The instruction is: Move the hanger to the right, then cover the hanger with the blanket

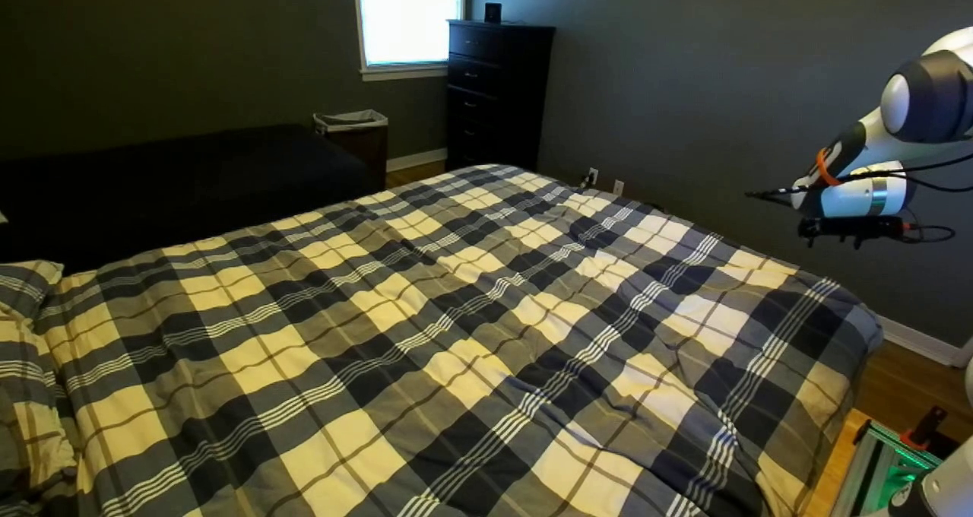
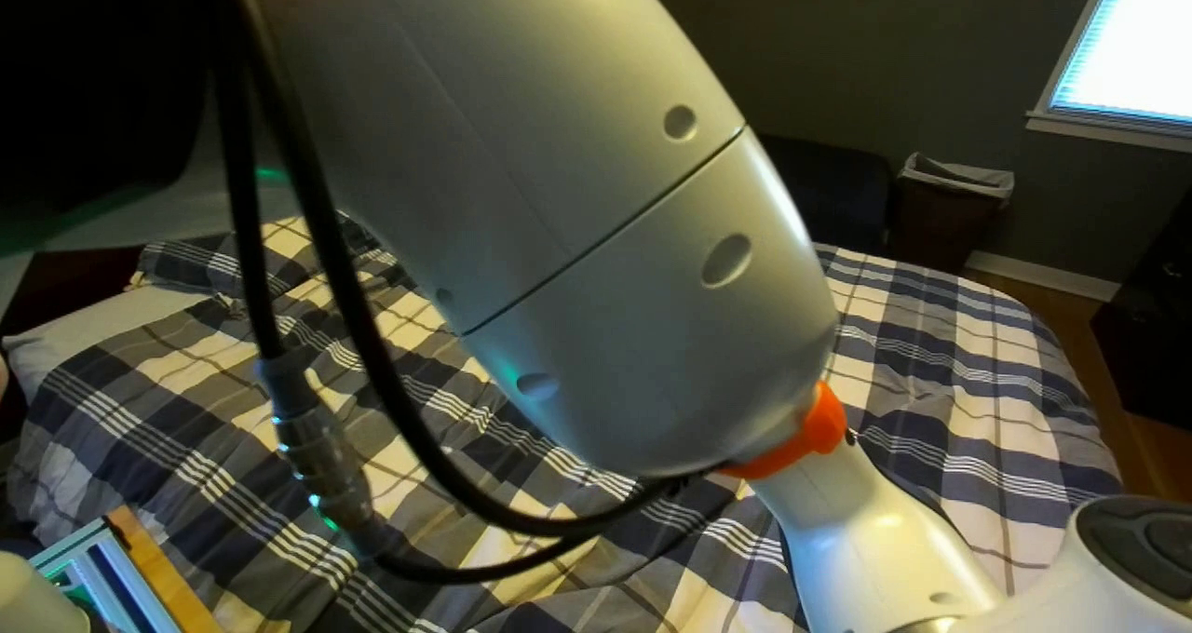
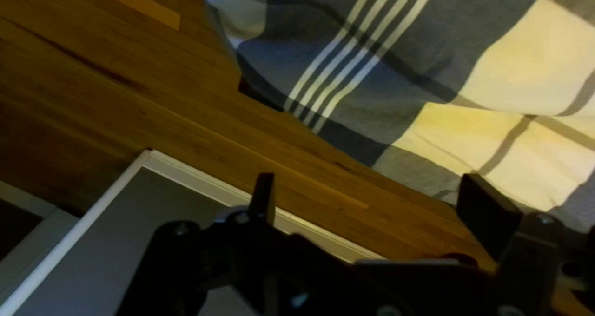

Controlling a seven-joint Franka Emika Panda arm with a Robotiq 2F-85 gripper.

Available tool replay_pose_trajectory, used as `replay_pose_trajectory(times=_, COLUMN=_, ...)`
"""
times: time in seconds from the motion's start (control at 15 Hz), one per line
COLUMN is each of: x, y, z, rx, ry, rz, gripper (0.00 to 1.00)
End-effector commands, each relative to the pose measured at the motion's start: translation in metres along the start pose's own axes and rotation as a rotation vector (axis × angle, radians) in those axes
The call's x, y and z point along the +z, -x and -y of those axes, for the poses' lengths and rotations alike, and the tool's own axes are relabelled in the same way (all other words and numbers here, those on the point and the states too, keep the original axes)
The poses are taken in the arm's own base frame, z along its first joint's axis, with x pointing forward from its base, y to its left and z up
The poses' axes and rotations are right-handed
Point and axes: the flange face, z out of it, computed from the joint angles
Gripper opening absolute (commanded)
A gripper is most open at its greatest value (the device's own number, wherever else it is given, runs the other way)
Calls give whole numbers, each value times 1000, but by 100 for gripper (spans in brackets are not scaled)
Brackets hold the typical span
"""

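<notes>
Claw (image 3: 368, 181) stands apart, holding nothing. Hanger unseen (possibly under the blanket (image 1: 456, 312)); covering step likely finishing. Next: check coverage; if short, grip blanket's edge.

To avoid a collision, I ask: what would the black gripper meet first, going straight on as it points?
Probably the edge of the large grey and yellow plaid cloth blanket; depth is unclear, so the gripper might pass it and reach the brown wooden floor, visible between its jaws.
</notes>
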Motion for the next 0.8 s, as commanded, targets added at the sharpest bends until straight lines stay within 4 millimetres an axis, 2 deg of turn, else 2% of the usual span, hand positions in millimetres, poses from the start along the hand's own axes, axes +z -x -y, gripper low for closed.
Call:
replay_pose_trajectory(times=0.0, x=-18, y=15, z=12, rx=-17, ry=-84, rz=50, gripper=100)
replay_pose_trajectory(times=0.73, x=-60, y=37, z=60, rx=-85, ry=-189, rz=92, gripper=100)
